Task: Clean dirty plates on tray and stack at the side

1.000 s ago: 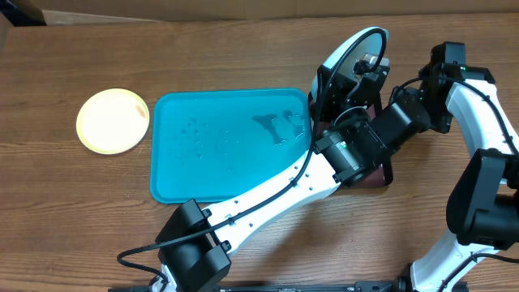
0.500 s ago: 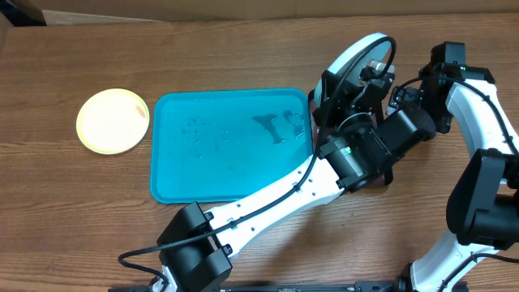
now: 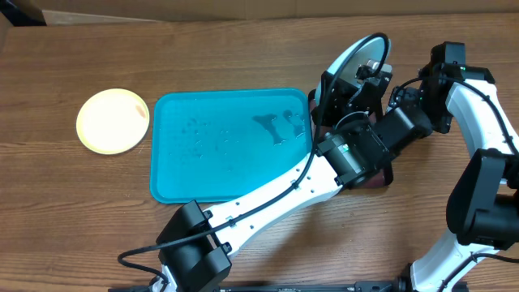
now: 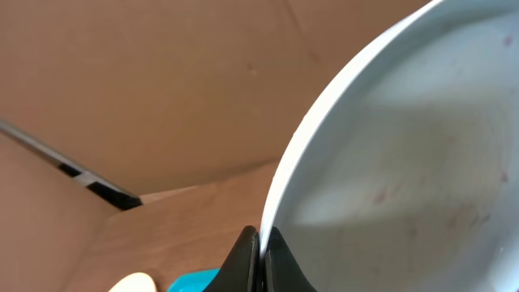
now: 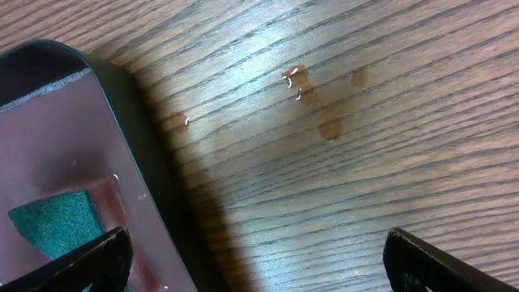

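Observation:
My left gripper (image 3: 350, 88) is shut on the rim of the pale blue plate (image 3: 357, 55) and holds it tilted on edge above the table, right of the turquoise tray (image 3: 227, 150). In the left wrist view the jaws (image 4: 261, 243) pinch the plate's rim (image 4: 389, 154). The tray holds no plate, only wet marks. The yellow-green plate (image 3: 113, 120) lies flat on the table left of the tray. My right gripper (image 3: 399, 96) is open and empty beside the held plate; its fingers (image 5: 259, 259) hang over bare table.
A black tray (image 3: 381, 177) with reddish liquid and a green sponge (image 5: 57, 219) sits under the left arm, right of the turquoise tray; its rim (image 5: 130, 146) shows in the right wrist view. Water drops (image 5: 308, 81) lie on the wood. A cardboard wall stands behind the table.
The held plate shifted slightly down and to the right, then settled back a little. The right arm has hardly moved.

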Robot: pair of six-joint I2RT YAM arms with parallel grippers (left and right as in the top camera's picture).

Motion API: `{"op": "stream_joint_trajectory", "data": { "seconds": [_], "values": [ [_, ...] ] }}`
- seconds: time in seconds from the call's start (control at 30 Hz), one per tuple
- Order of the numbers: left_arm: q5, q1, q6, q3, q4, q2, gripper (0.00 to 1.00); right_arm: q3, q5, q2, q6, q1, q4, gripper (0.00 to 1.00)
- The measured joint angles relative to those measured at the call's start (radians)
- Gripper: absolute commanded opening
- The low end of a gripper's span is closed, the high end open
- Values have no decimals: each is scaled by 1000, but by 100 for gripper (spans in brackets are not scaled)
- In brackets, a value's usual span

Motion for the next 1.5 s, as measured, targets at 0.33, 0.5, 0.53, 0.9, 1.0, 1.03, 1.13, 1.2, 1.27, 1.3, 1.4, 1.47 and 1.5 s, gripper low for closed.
{"op": "stream_joint_trajectory", "data": {
  "seconds": [0.33,0.5,0.53,0.9,1.0,1.03,1.13,1.2,1.27,1.3,1.4,1.47,1.5],
  "values": [
    [46,52,-75,3,-89,0,4,0,0,0,0,0,0,100],
    [275,109,-153,6,-263,0,4,0,0,0,1,0,-1,100],
    [347,131,-172,6,-283,0,4,0,0,0,0,0,0,100],
    [1418,784,-267,6,-396,5,4,0,0,0,0,0,-1,100],
    [1560,976,-278,7,-458,5,4,0,0,0,1,0,0,100],
    [1584,1036,-278,7,-483,5,4,0,0,0,0,0,0,100],
    [1578,1200,-277,7,-568,5,4,0,0,0,0,0,-1,100],
    [1533,1283,-278,7,-597,5,4,0,0,0,0,0,-1,100],
    [1469,1366,-281,1,-616,5,4,0,0,0,1,0,0,100],
    [1442,1402,-282,-4,-618,5,4,0,0,0,0,0,0,100],
    [1373,1504,-291,-29,-610,5,4,0,0,0,0,0,0,100],
    [1345,1553,-301,-48,-586,5,4,0,0,0,0,0,0,100],
    [1334,1578,-304,-61,-566,5,4,0,0,0,0,0,0,100]
  ]
}}
